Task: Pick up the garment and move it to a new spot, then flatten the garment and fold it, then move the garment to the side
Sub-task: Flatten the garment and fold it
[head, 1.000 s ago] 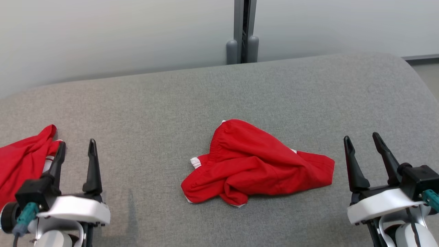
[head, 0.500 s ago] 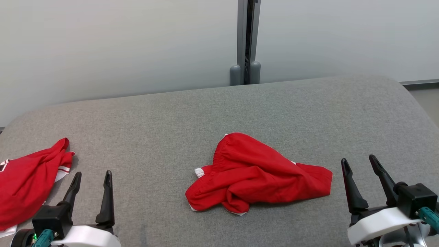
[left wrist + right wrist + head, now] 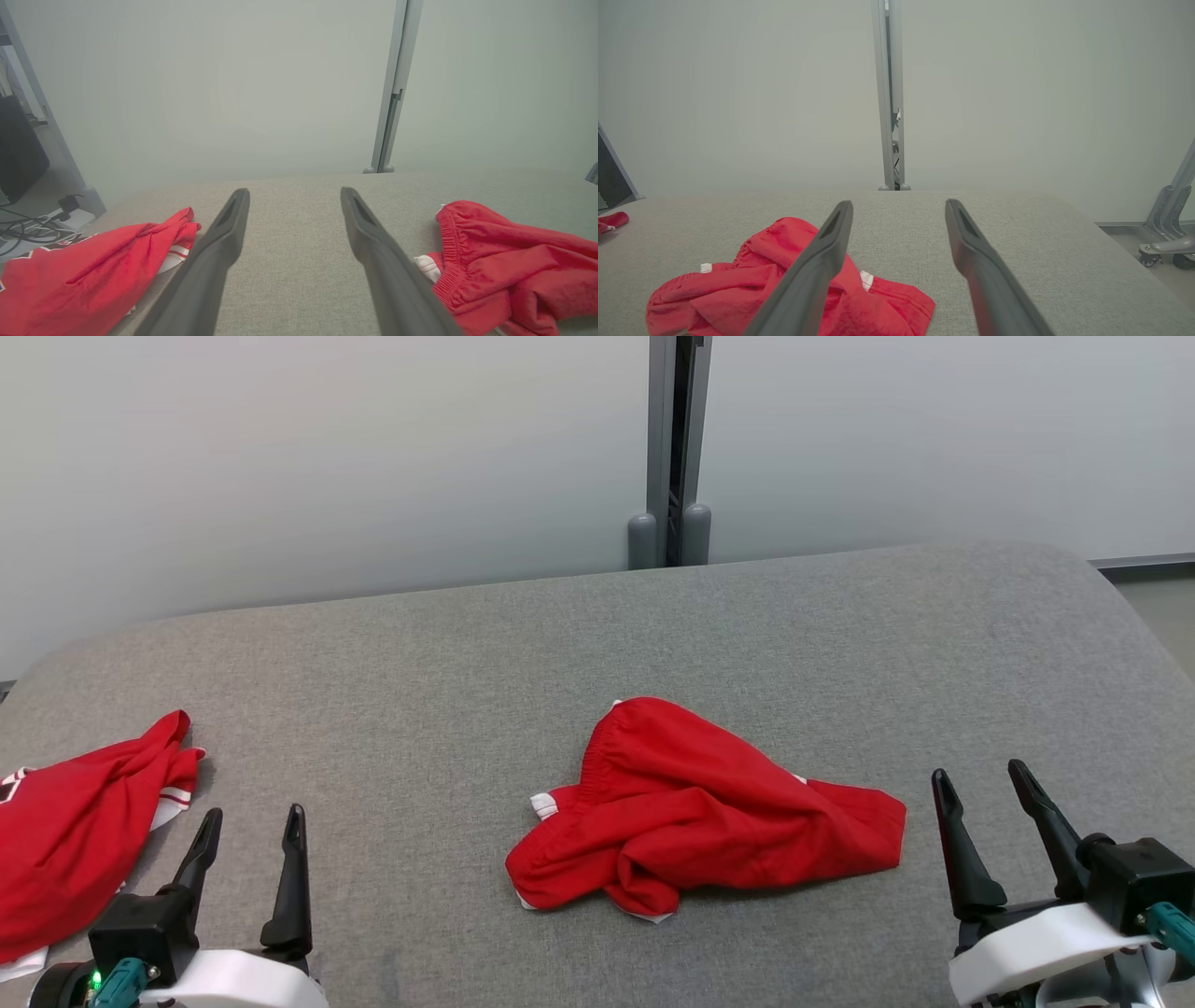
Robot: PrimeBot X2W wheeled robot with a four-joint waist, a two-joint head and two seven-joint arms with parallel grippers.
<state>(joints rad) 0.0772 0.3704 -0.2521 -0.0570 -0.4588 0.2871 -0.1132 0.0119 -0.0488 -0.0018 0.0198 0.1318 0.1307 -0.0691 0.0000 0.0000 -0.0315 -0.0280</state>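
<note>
Head view, garment: red garment (image 3: 700, 803) lies crumpled on the grey cushion (image 3: 840, 644), in front of the post (image 3: 674, 448).
Head view, claws: left gripper (image 3: 255, 810) and right gripper (image 3: 977, 769) both spread and empty, one either side of the post, well apart from the garment.
Left wrist view, cloth: another red cloth (image 3: 93, 270) lies left of the post, the garment right of it.
Right wrist view, garment: left of the post, partly behind one dark finger.
</note>
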